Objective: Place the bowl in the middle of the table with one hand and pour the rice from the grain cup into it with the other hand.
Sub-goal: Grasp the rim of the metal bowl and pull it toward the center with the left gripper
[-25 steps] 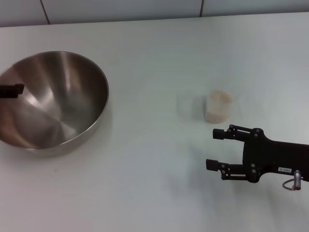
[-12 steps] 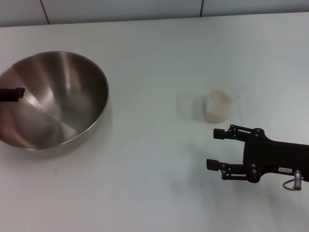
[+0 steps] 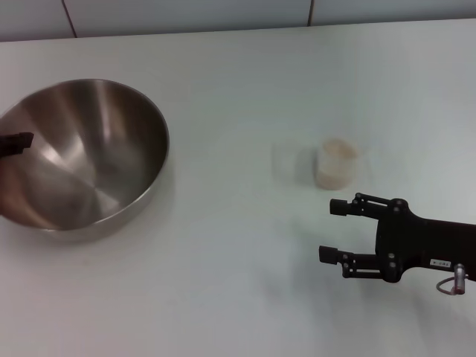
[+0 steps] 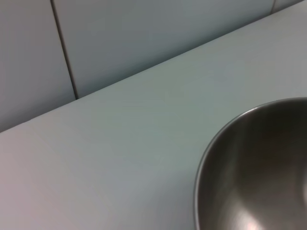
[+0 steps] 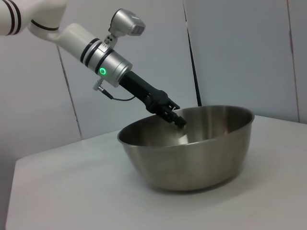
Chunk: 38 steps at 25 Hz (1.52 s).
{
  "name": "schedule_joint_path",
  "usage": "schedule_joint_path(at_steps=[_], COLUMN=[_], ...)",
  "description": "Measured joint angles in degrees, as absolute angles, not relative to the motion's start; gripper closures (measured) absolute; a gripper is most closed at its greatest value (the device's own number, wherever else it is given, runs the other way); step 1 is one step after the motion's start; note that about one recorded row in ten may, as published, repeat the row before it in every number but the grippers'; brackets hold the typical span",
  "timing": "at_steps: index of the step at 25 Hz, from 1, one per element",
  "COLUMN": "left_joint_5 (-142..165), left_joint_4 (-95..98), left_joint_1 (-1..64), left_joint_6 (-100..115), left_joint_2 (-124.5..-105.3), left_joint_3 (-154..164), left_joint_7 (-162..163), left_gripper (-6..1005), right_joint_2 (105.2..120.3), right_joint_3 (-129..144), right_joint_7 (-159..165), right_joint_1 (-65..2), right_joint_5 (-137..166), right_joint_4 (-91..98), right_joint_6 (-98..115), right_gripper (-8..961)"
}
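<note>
The shiny steel bowl (image 3: pixel 89 160) sits at the left of the white table (image 3: pixel 238 82). My left gripper (image 3: pixel 15 141) is closing on its far-left rim, one dark finger inside the bowl. In the right wrist view the left gripper (image 5: pixel 176 120) is closing on the rim of the bowl (image 5: pixel 192 158). The left wrist view shows only part of the bowl (image 4: pixel 259 177). The clear grain cup (image 3: pixel 335 169) stands right of centre, with pale rice (image 3: pixel 339 151) inside. My right gripper (image 3: pixel 333 230) is open just in front of the cup, not touching it.
A tiled wall (image 3: pixel 186 15) runs along the table's far edge. Bare white tabletop lies between the bowl and the cup.
The bowl has shifted slightly to the right with the left gripper on its rim. The right gripper has stayed in place.
</note>
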<state>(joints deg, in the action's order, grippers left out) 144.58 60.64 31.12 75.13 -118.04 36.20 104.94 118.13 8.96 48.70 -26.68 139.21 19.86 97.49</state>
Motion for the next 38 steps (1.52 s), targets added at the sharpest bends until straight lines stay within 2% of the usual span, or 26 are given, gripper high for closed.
schedule_joint_path(at_steps=[9, 17, 27, 38], left_joint_5=[145.3, 145.6, 144.2, 139.2], left_joint_4=[60.6, 60.6, 60.7, 61.0], left_joint_1=[31.4, 32.1, 34.9, 38.5], left_joint_6=[74.7, 74.9, 79.3, 83.7], left_joint_2=[-118.01, -117.81, -116.66, -116.40], left_joint_3=[36.5, 36.5, 35.9, 36.0], left_joint_7=[105.7, 106.6, 111.5, 113.9], left_gripper=[771, 913, 927, 957], right_joint_2=[118.13, 118.13, 118.13, 118.13], right_joint_3=[9.0, 9.0, 9.0, 9.0], right_joint_7=[48.7, 48.7, 48.7, 48.7], right_joint_1=[-26.6, -26.6, -26.6, -26.7], right_joint_5=[139.2, 139.2, 138.9, 138.8], right_joint_4=[19.9, 19.9, 19.9, 19.9], right_joint_6=[97.6, 97.5, 97.5, 97.4], right_gripper=[143, 143, 143, 144])
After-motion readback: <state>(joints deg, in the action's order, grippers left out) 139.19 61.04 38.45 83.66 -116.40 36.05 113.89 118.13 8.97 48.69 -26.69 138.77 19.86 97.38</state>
